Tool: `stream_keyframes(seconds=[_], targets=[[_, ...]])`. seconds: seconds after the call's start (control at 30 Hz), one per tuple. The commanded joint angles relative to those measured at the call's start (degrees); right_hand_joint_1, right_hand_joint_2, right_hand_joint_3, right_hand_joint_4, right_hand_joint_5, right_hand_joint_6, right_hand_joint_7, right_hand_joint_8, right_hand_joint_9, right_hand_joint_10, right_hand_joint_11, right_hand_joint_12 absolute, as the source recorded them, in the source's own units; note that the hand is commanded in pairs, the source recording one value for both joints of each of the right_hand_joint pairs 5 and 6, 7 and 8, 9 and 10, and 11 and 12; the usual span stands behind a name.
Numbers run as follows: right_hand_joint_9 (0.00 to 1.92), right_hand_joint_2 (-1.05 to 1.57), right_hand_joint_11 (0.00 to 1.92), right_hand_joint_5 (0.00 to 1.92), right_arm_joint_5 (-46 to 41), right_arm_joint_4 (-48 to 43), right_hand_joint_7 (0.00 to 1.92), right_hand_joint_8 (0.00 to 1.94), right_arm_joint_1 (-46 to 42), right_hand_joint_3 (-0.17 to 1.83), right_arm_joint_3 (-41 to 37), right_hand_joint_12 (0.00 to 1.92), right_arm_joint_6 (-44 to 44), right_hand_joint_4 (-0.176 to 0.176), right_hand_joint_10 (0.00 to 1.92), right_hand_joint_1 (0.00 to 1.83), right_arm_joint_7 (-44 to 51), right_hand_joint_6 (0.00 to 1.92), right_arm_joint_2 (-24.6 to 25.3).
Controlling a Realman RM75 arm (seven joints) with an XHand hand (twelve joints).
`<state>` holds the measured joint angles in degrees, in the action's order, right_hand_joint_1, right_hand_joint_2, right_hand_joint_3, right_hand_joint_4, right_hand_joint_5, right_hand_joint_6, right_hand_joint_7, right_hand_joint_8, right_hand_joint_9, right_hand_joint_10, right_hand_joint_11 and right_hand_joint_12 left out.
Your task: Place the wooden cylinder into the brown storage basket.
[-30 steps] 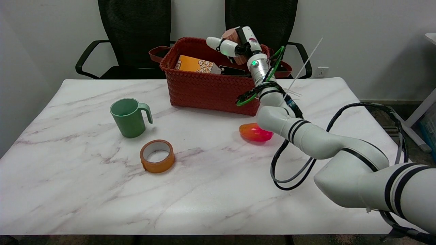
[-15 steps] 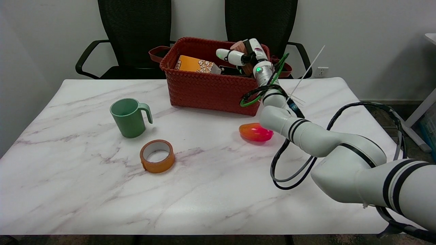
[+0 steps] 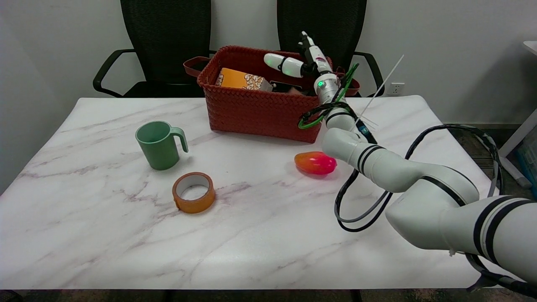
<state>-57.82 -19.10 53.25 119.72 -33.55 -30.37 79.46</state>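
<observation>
The brown woven storage basket (image 3: pixel 260 113) stands at the back of the marble table. My right hand (image 3: pixel 303 63) hovers over its right end with the fingers spread and nothing between them. The wooden cylinder is no longer in the hand. Only a small brown patch (image 3: pixel 296 90) shows inside the basket under the hand, just above the front wall, and I cannot tell for sure that it is the cylinder. The rest of the basket's inside on that side is hidden by the wall.
An orange patterned box (image 3: pixel 241 79) lies in the basket's left part. A red-orange mango-like fruit (image 3: pixel 315 162) lies beside my forearm. A green mug (image 3: pixel 158 144) and an orange tape roll (image 3: pixel 194 192) stand at the left. Two black chairs stand behind the table.
The hand came down over the basket with the cylinder in its grip, then spread its fingers. The cylinder has left the hand and dropped out of sight into the basket.
</observation>
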Motion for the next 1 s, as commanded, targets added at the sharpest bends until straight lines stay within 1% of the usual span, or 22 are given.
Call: stream_keyframes(seconds=[0.03, 0.1, 0.17, 0.27, 0.33, 0.37, 0.53, 0.63, 0.77, 0.83, 0.9, 1.0], targets=[[0.11, 0.63, 0.41, 0.00, 1.1, -6.5, 0.10, 0.10, -1.2, 0.07, 0.5, 0.41, 1.4, 0.000, 0.11, 0.56, 0.9, 0.00, -2.0], [0.08, 0.62, 0.29, 0.00, 1.1, -8.6, 0.07, 0.07, -1.7, 0.16, 0.3, 0.29, 1.5, 0.000, 0.08, 0.54, 0.9, 0.00, -2.7], [0.06, 0.62, 0.22, 0.00, 0.7, -11.5, 0.06, 0.06, -2.9, 0.23, -0.2, 0.22, 1.5, 0.000, 0.06, 0.54, 0.9, 0.00, -3.7], [0.05, 0.63, 0.21, 0.00, 0.4, -17.8, 0.04, 0.04, -5.3, 0.20, -2.1, 0.21, 2.1, 0.000, 0.05, 0.53, 0.9, 0.00, -6.0], [0.08, 0.64, 0.22, 0.00, 0.3, -22.6, 0.06, 0.06, -7.4, 0.10, -4.4, 0.22, 2.8, 0.000, 0.08, 0.56, 0.9, 0.00, -7.9], [0.08, 0.64, 0.22, 0.00, 0.1, -24.9, 0.06, 0.06, -8.7, 0.07, -5.8, 0.22, 3.0, 0.000, 0.08, 0.58, 0.9, 0.00, -8.9], [0.11, 0.68, 0.25, 0.00, -4.6, -40.1, 0.08, 0.08, -18.3, 0.08, -13.3, 0.25, 3.0, 0.000, 0.11, 0.58, 0.9, 0.00, -15.0], [0.12, 0.71, 0.27, 0.00, -7.5, -48.3, 0.09, 0.09, -24.0, 0.11, -17.8, 0.27, 2.8, 0.000, 0.12, 0.57, 0.9, 0.00, -17.8], [0.11, 0.78, 0.25, 0.00, -8.5, -56.4, 0.10, 0.10, -32.9, 0.16, -24.8, 0.25, 1.7, 0.000, 0.11, 0.54, 1.3, 0.00, -19.5], [0.09, 0.82, 0.23, 0.00, -8.8, -59.5, 0.10, 0.10, -38.1, 0.17, -28.1, 0.23, -0.7, 0.000, 0.09, 0.52, 1.4, 0.00, -19.4], [0.07, 0.86, 0.21, 0.00, -9.7, -61.9, 0.09, 0.09, -42.2, 0.21, -30.3, 0.21, -3.0, 0.000, 0.07, 0.50, 1.4, 0.00, -19.3], [0.06, 0.87, 0.19, 0.00, -10.6, -64.7, 0.08, 0.08, -47.3, 0.17, -32.8, 0.19, -6.2, 0.000, 0.06, 0.50, 1.4, 0.00, -18.7]])
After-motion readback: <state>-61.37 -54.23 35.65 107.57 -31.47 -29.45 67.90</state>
